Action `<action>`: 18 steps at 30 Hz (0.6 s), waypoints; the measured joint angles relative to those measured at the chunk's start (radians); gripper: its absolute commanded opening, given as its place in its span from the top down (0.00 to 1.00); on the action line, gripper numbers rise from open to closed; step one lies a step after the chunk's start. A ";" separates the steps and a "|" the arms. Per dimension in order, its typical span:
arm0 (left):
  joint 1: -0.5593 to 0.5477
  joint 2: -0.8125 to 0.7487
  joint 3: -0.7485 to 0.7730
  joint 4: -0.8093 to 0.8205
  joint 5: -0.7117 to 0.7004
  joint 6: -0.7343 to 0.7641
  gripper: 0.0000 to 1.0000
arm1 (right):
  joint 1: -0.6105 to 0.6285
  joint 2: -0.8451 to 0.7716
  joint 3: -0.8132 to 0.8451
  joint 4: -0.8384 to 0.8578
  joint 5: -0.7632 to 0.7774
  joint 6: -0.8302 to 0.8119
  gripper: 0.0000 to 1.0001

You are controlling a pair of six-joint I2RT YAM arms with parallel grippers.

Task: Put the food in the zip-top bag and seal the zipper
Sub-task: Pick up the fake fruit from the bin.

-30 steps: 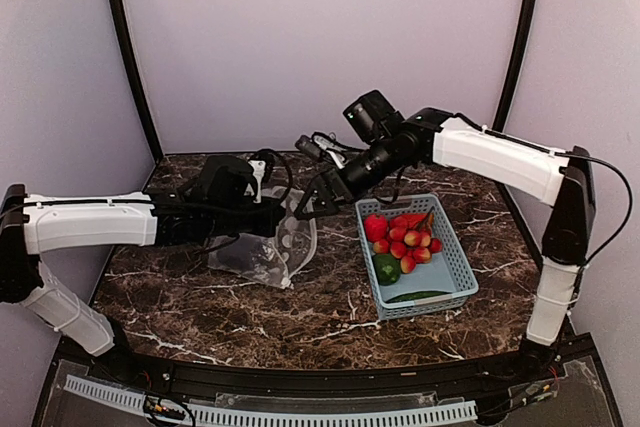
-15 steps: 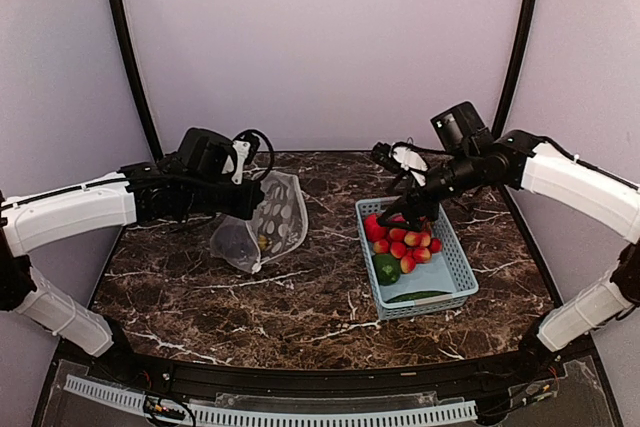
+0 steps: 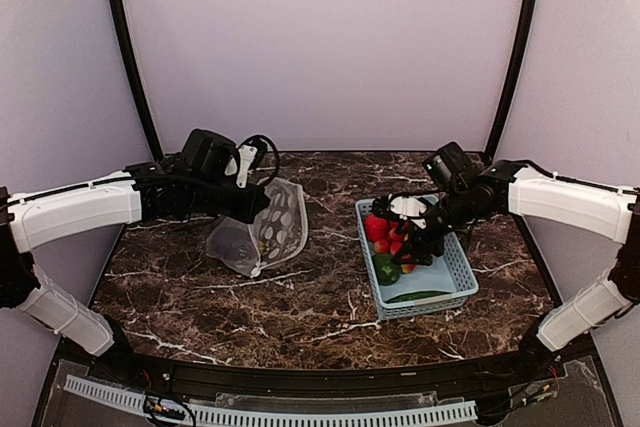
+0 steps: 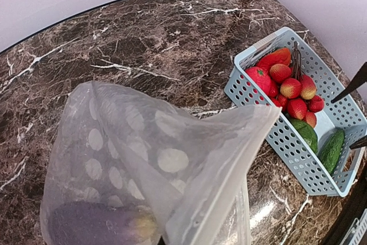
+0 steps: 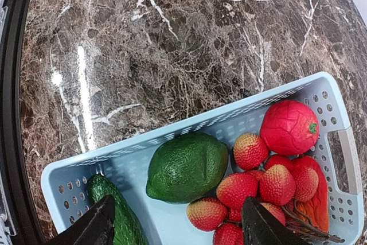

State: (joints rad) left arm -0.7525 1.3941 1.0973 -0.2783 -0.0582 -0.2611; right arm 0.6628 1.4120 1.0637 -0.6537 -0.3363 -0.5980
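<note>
Top external, 9 o'clock: gripping clear white-dotted plastic zip-top bag (image 3: 272,232) with left tool (image 3: 258,209) shut, mouth lifted for loading. 3 o'clock: hovering with right tool (image 5: 176,202) spread, empty, over red round toy fruits (image 5: 261,185) in light-blue slotted plastic basket (image 5: 189,120), probably to pick one.

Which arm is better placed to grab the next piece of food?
The right: the right gripper hangs, jaws apart, over the food in the blue basket; the left gripper is shut on the zip-top bag, busy holding it.
</note>
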 measured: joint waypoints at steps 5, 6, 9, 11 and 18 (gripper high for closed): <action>0.000 0.000 0.000 0.000 0.014 0.048 0.99 | 0.000 0.001 -0.034 0.020 0.008 -0.034 0.20; 0.000 0.000 0.000 0.000 0.014 0.056 0.99 | 0.000 0.001 -0.040 0.025 0.008 -0.042 0.19; 0.000 0.000 0.000 0.000 0.017 0.071 0.99 | 0.000 0.001 -0.053 0.032 0.008 -0.064 0.17; 0.002 0.000 0.000 0.002 0.021 0.076 0.99 | 0.000 0.006 -0.058 0.037 0.008 -0.078 0.17; 0.010 0.023 0.000 0.030 0.063 0.089 0.99 | 0.000 0.055 -0.085 0.092 0.031 -0.107 0.16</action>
State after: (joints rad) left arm -0.7429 1.4166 1.0969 -0.2481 0.0044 -0.1722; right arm 0.6628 1.4673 0.9791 -0.5617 -0.3054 -0.7048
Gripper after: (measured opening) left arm 0.010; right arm 0.836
